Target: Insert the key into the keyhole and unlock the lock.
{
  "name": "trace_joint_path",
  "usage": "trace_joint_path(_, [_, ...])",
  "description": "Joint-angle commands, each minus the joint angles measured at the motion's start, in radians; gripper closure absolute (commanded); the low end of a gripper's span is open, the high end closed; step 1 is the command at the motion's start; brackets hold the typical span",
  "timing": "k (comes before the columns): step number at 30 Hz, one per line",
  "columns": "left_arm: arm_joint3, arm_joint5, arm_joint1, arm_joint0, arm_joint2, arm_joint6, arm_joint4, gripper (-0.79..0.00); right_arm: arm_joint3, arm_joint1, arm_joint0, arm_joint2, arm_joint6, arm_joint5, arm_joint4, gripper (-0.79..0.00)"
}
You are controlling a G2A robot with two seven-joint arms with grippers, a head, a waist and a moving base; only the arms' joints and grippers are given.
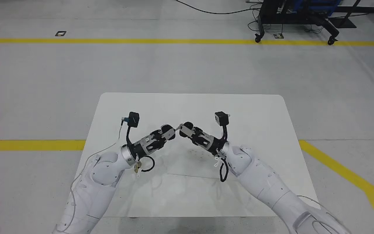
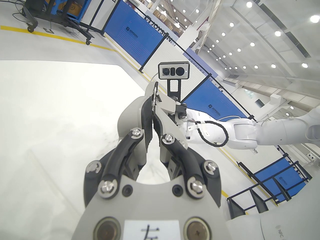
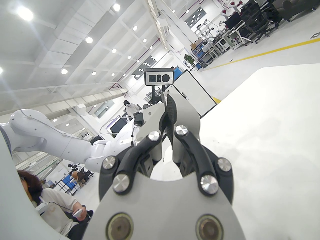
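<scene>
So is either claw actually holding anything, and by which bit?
The right gripper pinches a thin metal piece, maybe the key, at its very tip; which part is hidden. The left gripper is shut too, contents unclear.

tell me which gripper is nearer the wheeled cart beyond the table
Right. The right gripper sits over the middle of the table on the side toward the cart; the left gripper faces it tip to tip, just farther off.
</scene>
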Motion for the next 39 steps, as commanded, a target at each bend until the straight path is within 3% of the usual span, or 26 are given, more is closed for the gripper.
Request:
trace_joint_path(1, [-0.001,-0.005,0.001,0.000,0.001,0.000,0.000,-0.299,-0.003,0.000,-0.002,0.004,0.008,0.000,0.000,0.000])
trace_joint_path(9, [0.000,-0.013,0.004,-0.001,0.003,0.000,-0.002,-0.357,-0.017,-0.003,-0.011,0.012,0.039,0.000,0.013,0.000])
trace_joint_path(18, [-0.002,-0.015,0.006,-0.002,0.010,0.003,0.003,-0.289,-0.024,-0.007,-0.016,0.018,0.073,0.000,0.023,0.000])
trace_joint_path(20, [-0.002,-0.014,0.006,-0.002,0.012,0.005,0.007,-0.234,-0.026,-0.008,-0.017,0.019,0.079,0.000,0.022,0.000])
trace_joint_path(22, [-0.002,-0.010,0.007,-0.003,0.014,0.007,0.011,0.000,-0.028,-0.008,-0.018,0.021,0.085,0.000,0.022,0.000])
trace_joint_path(27, [-0.002,-0.007,0.008,-0.003,0.014,0.015,0.020,0.000,-0.032,-0.009,-0.024,0.028,0.094,0.000,0.022,0.000])
trace_joint_path(28, [-0.002,-0.007,0.008,-0.003,0.014,0.017,0.020,0.000,-0.034,-0.009,-0.026,0.030,0.097,0.000,0.024,-0.111])
trace_joint_path(29, [-0.002,-0.006,0.008,-0.003,0.014,0.019,0.021,0.000,-0.036,-0.009,-0.028,0.032,0.099,0.000,0.025,-0.785])
trace_joint_path(39, [0.007,0.006,0.010,0.004,-0.012,0.080,-0.028,0.000,-0.039,-0.008,-0.030,0.034,0.104,0.000,0.026,-0.785])
